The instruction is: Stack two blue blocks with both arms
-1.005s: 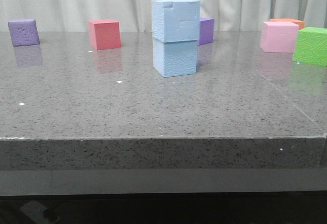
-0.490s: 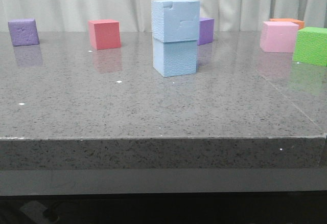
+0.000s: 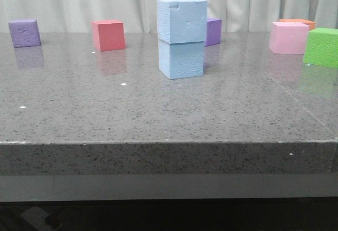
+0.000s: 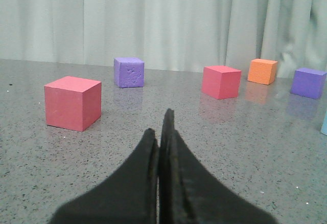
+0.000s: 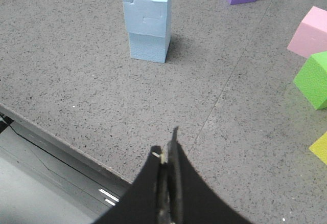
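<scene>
Two pale blue blocks stand stacked mid-table. The upper blue block (image 3: pixel 181 21), with a notched seam, rests squarely on the lower blue block (image 3: pixel 181 59). The stack also shows in the right wrist view, upper block (image 5: pixel 147 6) on lower block (image 5: pixel 148 47). Neither gripper shows in the front view. My left gripper (image 4: pixel 161 127) is shut and empty, low over the table, away from the stack. My right gripper (image 5: pixel 167 150) is shut and empty, over the table's front edge, well short of the stack.
A red cube (image 3: pixel 108 35), a purple cube (image 3: pixel 24 33) at far left, a purple cube (image 3: pixel 213 31) behind the stack, and pink (image 3: pixel 288 37), green (image 3: pixel 321 47) and orange (image 3: pixel 298 23) cubes at right. A yellow cube corner (image 5: pixel 321 149) lies near the right gripper.
</scene>
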